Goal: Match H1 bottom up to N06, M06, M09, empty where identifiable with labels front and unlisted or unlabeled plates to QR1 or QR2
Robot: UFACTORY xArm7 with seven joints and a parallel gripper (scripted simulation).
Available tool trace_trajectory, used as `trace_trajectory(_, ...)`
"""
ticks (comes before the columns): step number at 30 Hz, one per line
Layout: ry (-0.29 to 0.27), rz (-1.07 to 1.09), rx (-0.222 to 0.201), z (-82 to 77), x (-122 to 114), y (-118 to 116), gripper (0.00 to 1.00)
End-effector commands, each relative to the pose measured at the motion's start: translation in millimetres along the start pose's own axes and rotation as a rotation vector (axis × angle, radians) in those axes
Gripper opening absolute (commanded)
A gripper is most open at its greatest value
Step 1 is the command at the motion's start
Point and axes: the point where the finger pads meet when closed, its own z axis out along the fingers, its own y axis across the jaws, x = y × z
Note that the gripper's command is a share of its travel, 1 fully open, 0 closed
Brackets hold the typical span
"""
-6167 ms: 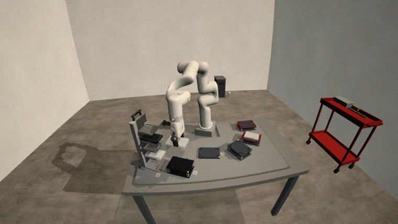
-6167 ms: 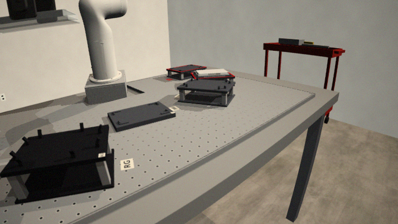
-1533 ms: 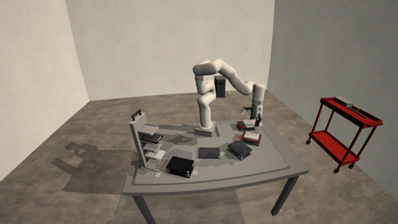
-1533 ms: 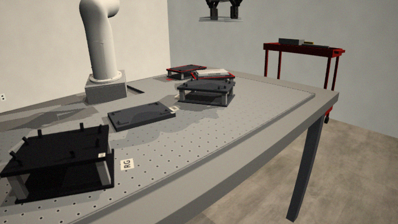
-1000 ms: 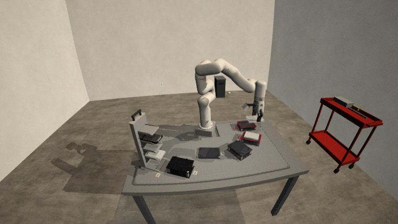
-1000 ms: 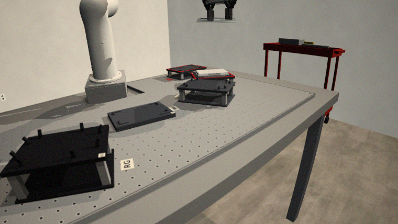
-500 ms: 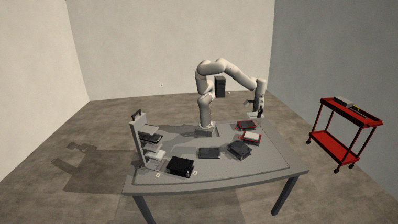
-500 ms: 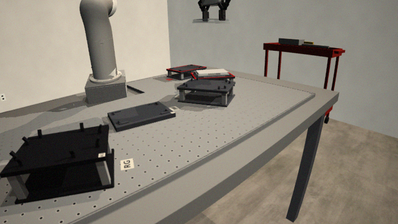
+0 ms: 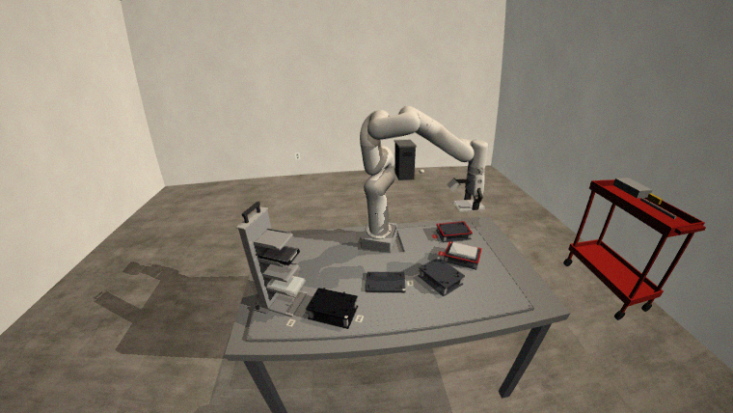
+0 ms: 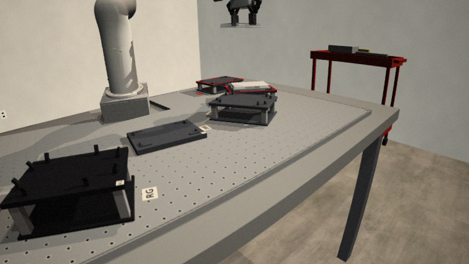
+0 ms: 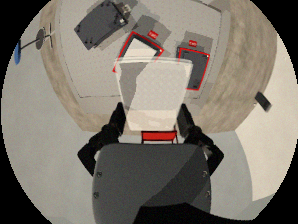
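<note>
Gripper (image 9: 470, 201) of the pale seven-joint arm (image 9: 410, 127) hangs high above the far right corner of the grey perforated counter (image 10: 295, 137), its dark fingers clamped on the sides of a flat white rectangular plate (image 9: 463, 206). The plate is level in the grasp and well clear of everything below it. From the wrist view the plate (image 11: 150, 92) fills the space between the fingers, with part of a red cart beyond its near edge.

Below and a little toward the counter's middle stand two red-rimmed nests side by side. The farther red-rimmed nest (image 9: 453, 230) shows only its dark floor. The nearer red-rimmed nest (image 9: 462, 255) carries a second white plate (image 10: 250, 86) lying flat inside its rim.

Just beside those is a raised dark grey nest on short posts (image 10: 244, 106), then a low dark grey flat nest (image 10: 166, 135), and nearest the exterior camera a raised black nest with upright pins (image 10: 70, 183), next to a white deck label reading RG (image 10: 150, 193).

At the counter's left end stands the grey tower with a black handle and four shelves (image 9: 250, 246); a light plate sits on the top shelf, a dark one beneath it, and two more light ones lower down. No plate labels can be read at this size.

A red two-shelf cart (image 9: 647, 209) stands on the floor, well apart from the counter.
</note>
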Motion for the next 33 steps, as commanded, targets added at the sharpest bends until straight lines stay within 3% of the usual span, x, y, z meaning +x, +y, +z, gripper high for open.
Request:
trace_trajectory(1,-0.004,0.001,0.002,-1.6,-8.7,20.5,0.00)
trace_trajectory(5,-0.004,0.001,0.002,-1.6,-11.9,30.0,0.00)
trace_trajectory(20,-0.004,0.001,0.001,-1.5,-13.9,105.1,0.00)
trace_trajectory(22,-0.004,0.001,0.001,-1.5,-13.9,105.1,0.00)
trace_trajectory(33,-0.004,0.001,0.001,-1.4,-15.2,154.0,0.00)
